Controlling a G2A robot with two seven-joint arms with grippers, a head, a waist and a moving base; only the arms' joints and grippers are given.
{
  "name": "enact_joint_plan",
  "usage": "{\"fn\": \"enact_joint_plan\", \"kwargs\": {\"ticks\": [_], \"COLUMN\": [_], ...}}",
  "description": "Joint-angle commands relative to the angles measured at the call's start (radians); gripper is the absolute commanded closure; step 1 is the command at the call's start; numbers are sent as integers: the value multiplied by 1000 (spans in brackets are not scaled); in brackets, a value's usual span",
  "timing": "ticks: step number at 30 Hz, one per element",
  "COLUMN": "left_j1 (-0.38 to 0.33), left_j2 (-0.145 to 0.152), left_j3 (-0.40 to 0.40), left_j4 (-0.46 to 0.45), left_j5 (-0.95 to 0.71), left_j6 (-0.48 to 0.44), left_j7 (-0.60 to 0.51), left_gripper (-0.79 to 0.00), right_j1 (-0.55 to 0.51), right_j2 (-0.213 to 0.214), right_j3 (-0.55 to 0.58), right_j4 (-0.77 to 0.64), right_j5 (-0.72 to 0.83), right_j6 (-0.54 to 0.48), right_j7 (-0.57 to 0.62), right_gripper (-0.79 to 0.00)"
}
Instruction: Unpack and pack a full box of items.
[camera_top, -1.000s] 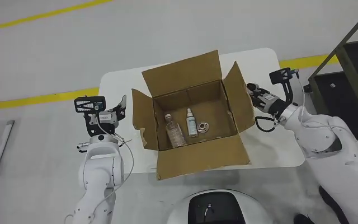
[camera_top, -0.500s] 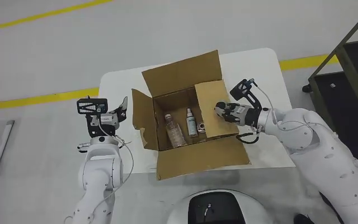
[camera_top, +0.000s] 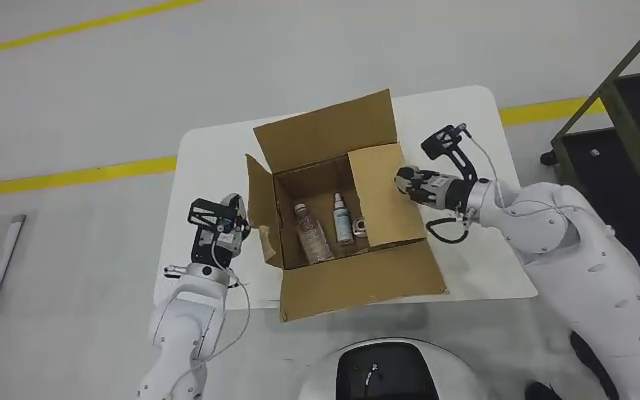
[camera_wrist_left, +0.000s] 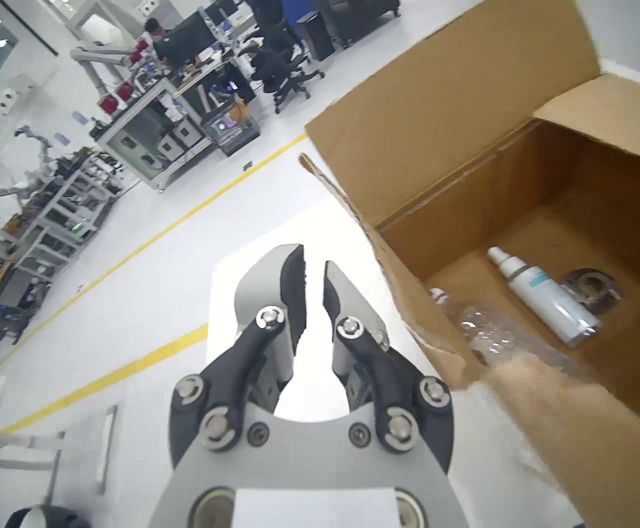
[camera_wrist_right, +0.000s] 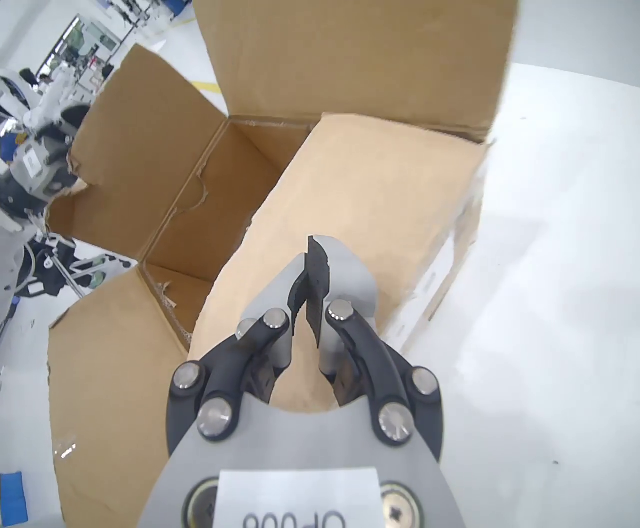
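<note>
The right gripper (camera_wrist_right: 315, 250), clenched on nothing, has swung the right flap (camera_top: 382, 195) inward over the box (camera_top: 355, 280); the flap lies just beneath it. The left gripper (camera_wrist_left: 312, 260), narrowly parted and empty, has come beside the left flap (camera_top: 262, 200). Closing seems begun, with the bottles (camera_top: 312, 238) inside.

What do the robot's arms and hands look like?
The left arm and right arm are smooth, rounded white shells. The left hand and right hand each have two silver fingers with black ridged pads, curved black links, shiny bolts and a grey plate with a white label. A black cable loops by the right wrist.
</note>
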Motion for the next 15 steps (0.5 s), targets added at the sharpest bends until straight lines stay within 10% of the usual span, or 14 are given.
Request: {"fn": "enact_joint_plan", "kwargs": {"ticks": [1, 15], "left_j1": [-4, -112], "left_j2": [-2, -17], "left_j3": [11, 160], "left_j4": [6, 120], "left_j5": [-36, -14], "left_j6": [-18, -96], "left_j7": [11, 54], "left_gripper": [0, 0], "right_j1": [6, 189], "right_j2": [1, -22], "right_j3": [25, 65], "right_j4": [5, 355], "right_j5": [0, 138], "right_j6": [34, 239], "right_j7": [-21, -154], "right_gripper": [0, 0]}}
